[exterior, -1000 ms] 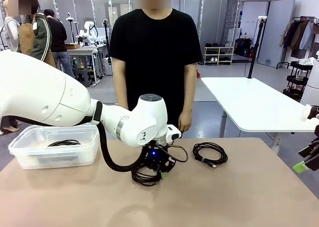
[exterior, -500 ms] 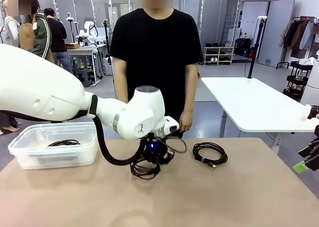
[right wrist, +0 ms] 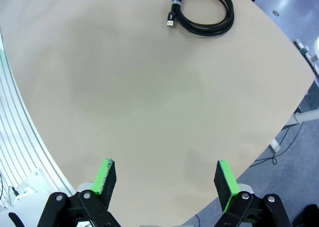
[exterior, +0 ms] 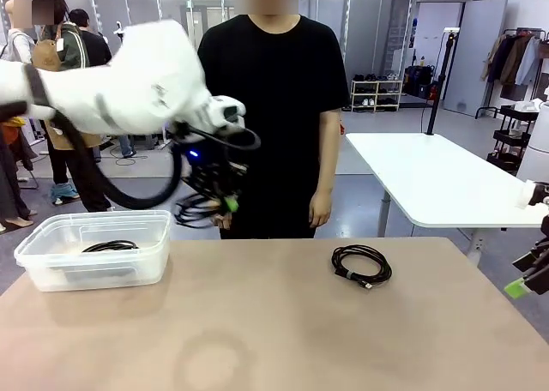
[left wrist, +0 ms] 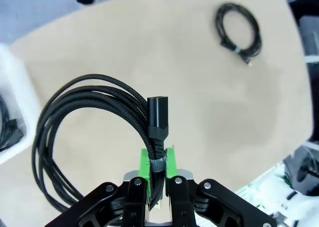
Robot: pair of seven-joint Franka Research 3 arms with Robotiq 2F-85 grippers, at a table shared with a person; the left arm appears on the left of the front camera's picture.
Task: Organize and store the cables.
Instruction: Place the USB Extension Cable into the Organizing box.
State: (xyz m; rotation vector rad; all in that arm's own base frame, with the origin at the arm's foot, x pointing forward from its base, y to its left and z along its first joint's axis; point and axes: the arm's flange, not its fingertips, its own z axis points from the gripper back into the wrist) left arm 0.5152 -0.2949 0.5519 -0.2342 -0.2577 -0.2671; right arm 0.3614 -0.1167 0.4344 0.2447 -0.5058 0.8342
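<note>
Left gripper risen from the middle of the tabletop since a second ago, now aloft by the far left edge near the clear bin; clamped on held cable; binned cable stored; last coil lying toward the far right edge; right gripper spread wide, empty.

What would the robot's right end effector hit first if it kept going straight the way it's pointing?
Most likely the bare table. The open right end effector points at its plain surface, while the coiled cable lies off that line, near the view's edge. Depth is hard to judge.
</note>
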